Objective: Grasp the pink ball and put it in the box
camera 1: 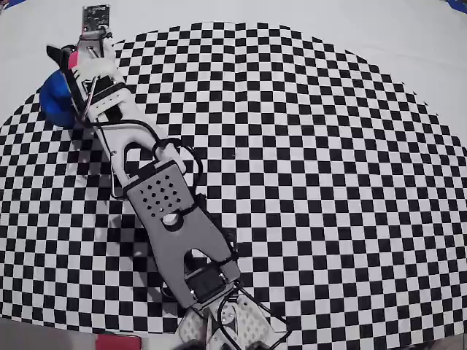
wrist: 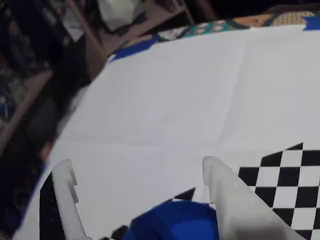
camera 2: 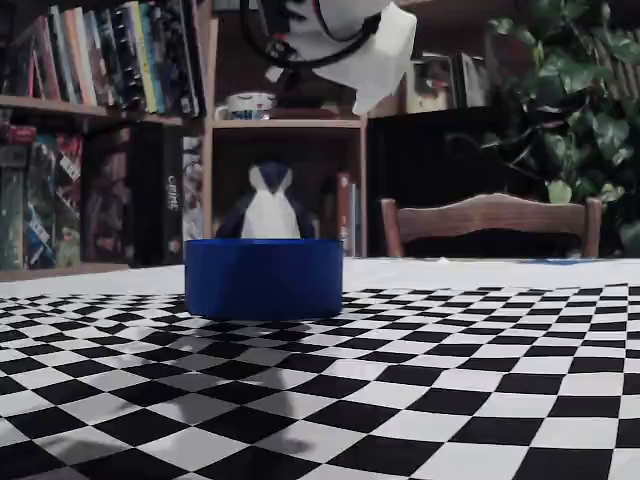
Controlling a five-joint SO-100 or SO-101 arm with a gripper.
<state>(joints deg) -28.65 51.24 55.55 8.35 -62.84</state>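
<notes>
The grey and white arm reaches across the checkered counter [camera 1: 314,146] toward its far left corner in the overhead view, ending with the pincer [camera 1: 69,62] above the round bright blue low-walled box [camera 1: 55,98]. The small magenta-pink ball [camera 1: 72,57] shows only as a sliver of pink beside the pincer's dark finger, right at the pincer's tip and above the box's upper edge; whether it is gripped or already resting inside the box cannot be told from this view.

In the wrist view the pincer [wrist: 135,172] has its two white fingers [wrist: 227,200] spread well apart, with nothing seen between them. The box's blue rim [wrist: 172,222] sits directly below the gap, and plain white counter cover lies beyond the fingertips. No pink shows here.

In the fixed view the box [camera 2: 264,278] stands upright on the checkered cloth, with the arm's white end [camera 2: 355,45] hanging well above it.
</notes>
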